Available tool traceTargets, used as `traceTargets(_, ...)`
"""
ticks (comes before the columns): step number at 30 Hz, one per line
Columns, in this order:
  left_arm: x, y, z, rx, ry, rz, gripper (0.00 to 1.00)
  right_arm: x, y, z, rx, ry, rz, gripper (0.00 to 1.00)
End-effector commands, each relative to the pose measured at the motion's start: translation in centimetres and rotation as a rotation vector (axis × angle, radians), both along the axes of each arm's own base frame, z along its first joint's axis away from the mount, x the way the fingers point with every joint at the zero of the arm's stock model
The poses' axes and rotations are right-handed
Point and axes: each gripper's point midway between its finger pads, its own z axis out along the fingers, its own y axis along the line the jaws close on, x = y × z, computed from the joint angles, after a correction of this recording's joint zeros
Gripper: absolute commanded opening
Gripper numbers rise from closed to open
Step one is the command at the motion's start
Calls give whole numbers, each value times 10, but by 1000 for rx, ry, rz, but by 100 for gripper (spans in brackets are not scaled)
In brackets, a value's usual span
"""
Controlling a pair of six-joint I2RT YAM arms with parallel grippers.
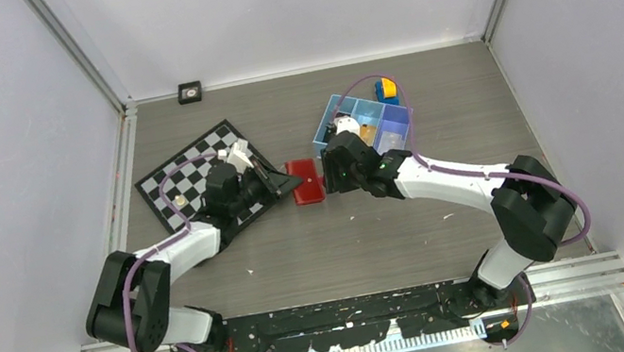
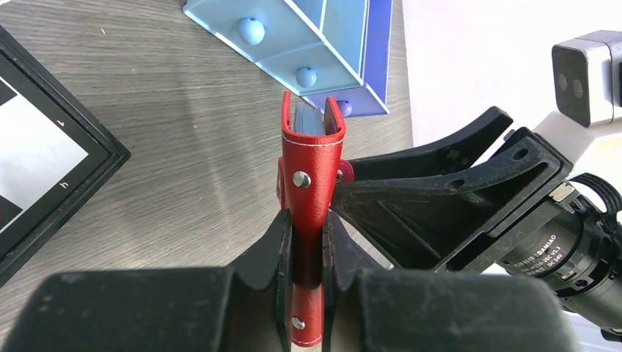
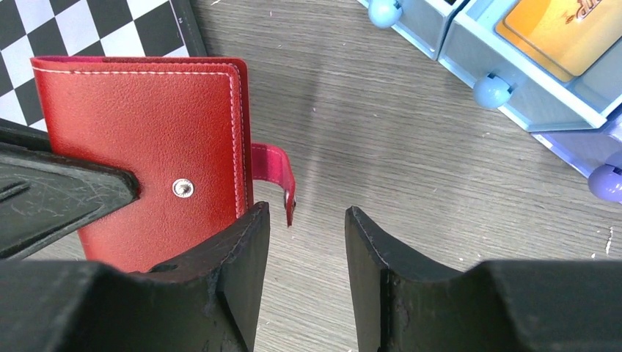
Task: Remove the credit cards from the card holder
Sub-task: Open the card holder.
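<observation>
Left gripper (image 2: 307,220): narrow, clamped on card holder (image 2: 315,158), which lies broad face up between the arms. Right gripper (image 3: 306,227): half-wide, empty, nearer the loose tab (image 3: 273,167). The tab juts toward it, its tip in the jaw gap on the holder side. Likely needs no sideways shift.

the orange card (image 3: 561,33) in the tray (image 3: 513,95) is cut off at the top edge.

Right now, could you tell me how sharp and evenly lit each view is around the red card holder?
Top external: soft, even light, faint shadows, card holder small but clear. Left wrist: card holder crisp, bright wall washed out at right. Right wrist: leather grain sharp, soft shadow on the table.
</observation>
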Motion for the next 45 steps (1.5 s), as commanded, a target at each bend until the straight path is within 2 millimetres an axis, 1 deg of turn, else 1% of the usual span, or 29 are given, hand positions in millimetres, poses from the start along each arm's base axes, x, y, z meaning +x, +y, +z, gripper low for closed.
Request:
traceTargets(1,7,-7,27,-63,-83,-28,0,14,1,21,35,-57,-36,47)
traceTargets(6,6,-8,27,-66,-82,-35,0,15,2,21,43,-59,-27,38)
traceTargets(9,6,-9,26,-68,-82,-41,0,15,6,20,52,-51,-18,31)
traceTargets(10,6,-9,26,-69,-80,-42,0,15,6,20,52,-48,-17,31)
traceTargets(13,6,-9,25,-69,-78,-45,0,15,5,21,52,-53,-15,19)
traceTargets(15,7,-9,24,-67,-75,-42,0,15,4,22,51,-57,-19,7)
traceTargets(16,7,-9,24,-66,-73,-40,1,15,4,23,52,-57,-19,4)
traceTargets(17,8,-9,23,-63,-71,-39,3,15,4,23,54,-57,-20,3)
traceTargets(19,9,-8,21,-54,-66,-34,9,15,4,24,58,-56,-21,1)
traceTargets(22,11,-6,18,-31,-74,-37,26,15,4,24,61,-53,-21,1)
traceTargets(25,14,-1,12,2,-68,-29,48,14,3,23,53,-44,-22,0)
traceTargets(28,16,7,5,63,-47,1,69,14,1,21,47,-41,-33,1)
traceTargets(29,17,11,2,92,-39,14,74,13,1,20,45,-38,-34,0)
traceTargets(31,17,19,0,148,-36,39,87,12,0,17,39,-30,-34,0)
traceTargets(32,17,23,0,175,-42,46,91,11,0,14,35,-24,-31,1)
traceTargets(35,17,27,3,241,-51,39,92,7,-3,2,11,3,-25,1)
traceTargets(37,15,24,4,277,-70,22,92,3,-6,-3,-2,13,-16,1)
traceTargets(40,5,17,0,358,-91,-15,91,-1,-10,3,6,1,-16,1)
traceTargets(43,-9,7,-7,461,-113,-69,91,-3,-10,11,37,-17,-13,1)
traceTargets(45,-16,3,-11,516,-123,-100,91,-4,-9,12,48,-15,-12,1)
